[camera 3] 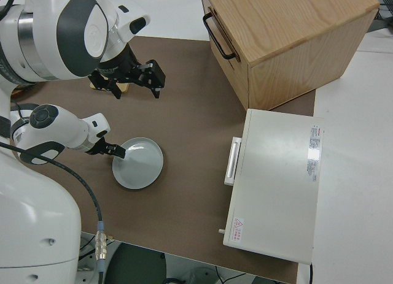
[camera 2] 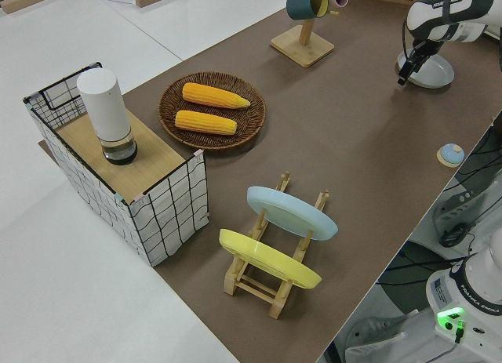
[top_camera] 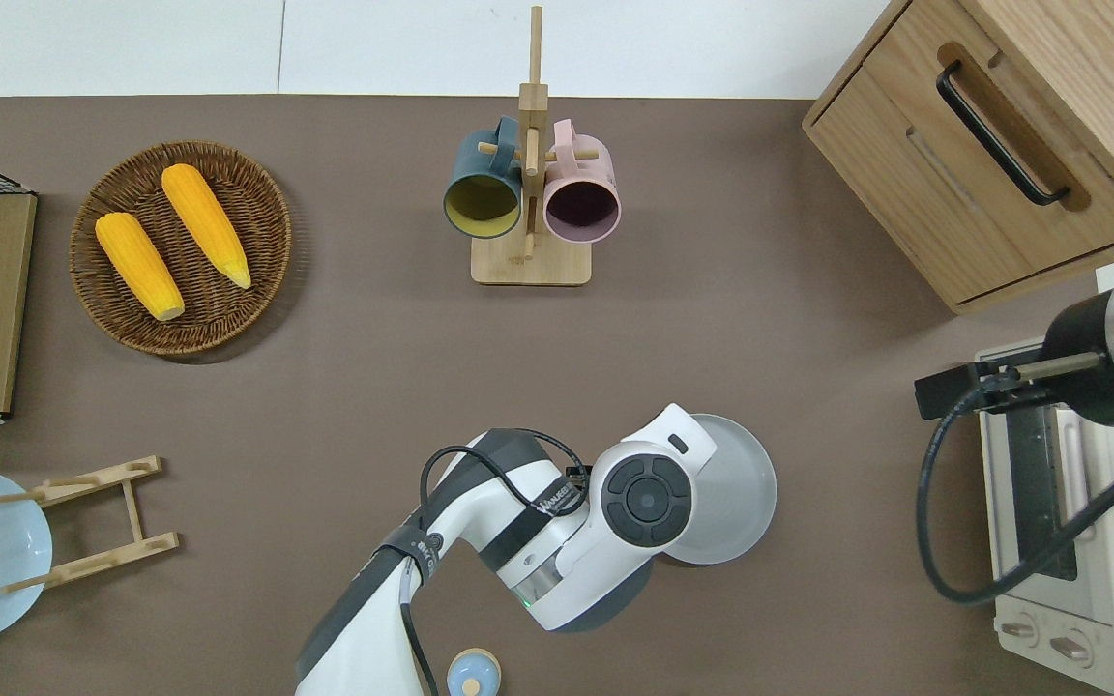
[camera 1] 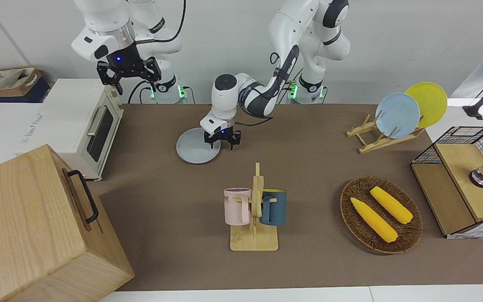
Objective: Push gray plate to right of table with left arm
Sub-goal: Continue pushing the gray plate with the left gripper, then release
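Gray plate point(camera 1: 196, 148): lies flat on the brown table point(camera 1: 308, 176), a little left of centre in the upper half of the front view and lower centre-right in the overhead view; it sits nearer the right arm's end than the mug stand point(camera 1: 255, 214).

Progress: the plate looks already moved some way toward the right arm's end, yet a clear strip of tabletop separates it from the white toaster oven point(camera 1: 86, 126) at the left of the front view. I judge the push partly or nearly done; whether more travel is wanted cannot be read from these views.

Left gripper point(camera 1: 222, 141): at the plate's rim on the side toward the left arm's end, low over the table. Its two black fingers point(camera 1: 231, 143) are spread apart with a visible gap in the front view.

Hold: nothing is clamped between the fingers. One fingertip appears at or over the plate's edge in the right side view point(camera 3: 115, 151); actual contact cannot be confirmed.

Left arm point(top_camera: 557, 541): reaches in from the bottom of the overhead view and covers part of the plate's edge.

Right gripper point(camera 1: 128, 72): parked, upper left of the front view, fingers spread and holding nothing.

What remains: if the plate must go farther, another sideways shove against the rim; otherwise only withdrawing the arm.
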`<state>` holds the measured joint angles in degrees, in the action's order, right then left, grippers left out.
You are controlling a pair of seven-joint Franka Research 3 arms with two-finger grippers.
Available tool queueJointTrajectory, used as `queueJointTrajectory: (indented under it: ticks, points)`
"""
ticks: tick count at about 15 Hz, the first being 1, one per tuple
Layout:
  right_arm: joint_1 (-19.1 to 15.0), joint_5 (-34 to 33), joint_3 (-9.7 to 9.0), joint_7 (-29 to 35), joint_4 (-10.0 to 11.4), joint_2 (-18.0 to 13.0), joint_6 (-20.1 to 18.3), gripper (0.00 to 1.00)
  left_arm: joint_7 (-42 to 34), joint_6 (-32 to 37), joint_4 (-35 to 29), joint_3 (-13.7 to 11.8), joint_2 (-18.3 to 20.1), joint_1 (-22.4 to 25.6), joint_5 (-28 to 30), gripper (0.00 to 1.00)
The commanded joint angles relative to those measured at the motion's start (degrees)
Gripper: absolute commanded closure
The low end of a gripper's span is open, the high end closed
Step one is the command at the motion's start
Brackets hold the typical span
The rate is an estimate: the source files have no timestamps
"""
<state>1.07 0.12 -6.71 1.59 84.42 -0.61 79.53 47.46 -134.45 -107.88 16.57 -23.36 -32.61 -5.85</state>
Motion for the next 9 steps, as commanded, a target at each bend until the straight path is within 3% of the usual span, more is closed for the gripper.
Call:
queueJointTrajectory:
  ticks: [1,4,9]
  points:
    - [-1.16,0.59,-0.76,0.08,-0.22,-0.36,-0.69,0.017,0.18,5.85,5.04,-0.58,-0.46,-0.08,-1.45,0.01]
    - [-1.16,0.59,-0.76,-0.01,-0.22,-0.36,-0.69,0.017,-0.44,11.64,10.48,-1.46,-0.20,1.31,-1.36,0.01]
    - [-1.16,0.59,-0.76,-0.01,-0.22,-0.36,-0.69,0.017,-7.54,23.33,19.89,-1.72,0.33,5.62,-1.18,0.01]
